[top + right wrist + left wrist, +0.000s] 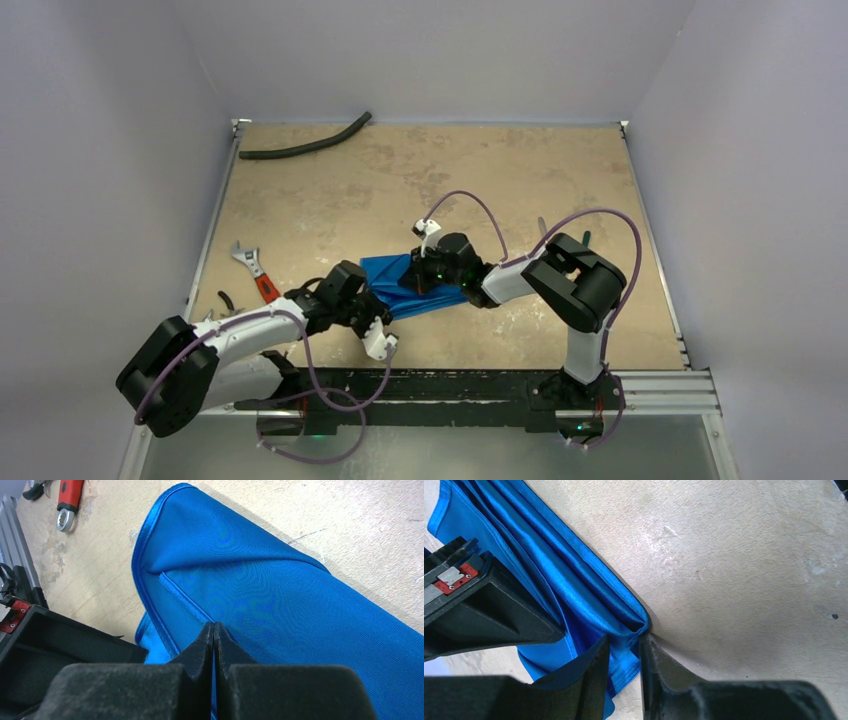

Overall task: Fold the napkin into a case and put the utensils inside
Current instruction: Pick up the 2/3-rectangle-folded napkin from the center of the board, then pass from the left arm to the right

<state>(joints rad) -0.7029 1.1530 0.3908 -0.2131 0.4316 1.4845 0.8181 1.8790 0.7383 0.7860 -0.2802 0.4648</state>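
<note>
1. Nearest the lens in the right wrist view: right gripper (214, 630) with jaws pressed together, tips on or in the blue cloth — any pinched layer cannot be made out.
2. Napkin (415, 285) lying mid-counter between the two arms, already folded into several layers, not yet a neat narrow case.
3. Left gripper (624, 650) straddling the near folded corner, jaws partly apart with cloth between them — firmness of grip unclear.
4. Still left, judging from this: finishing the fold, then loading the utensils — none clearly identifiable.
5. Farther out on the counter (560, 170): wrench (254, 269) and hose (305, 140).

One napkin (405, 285), one wrench (255, 270), one hose (305, 140), two hands (385, 335) (430, 275).
</note>
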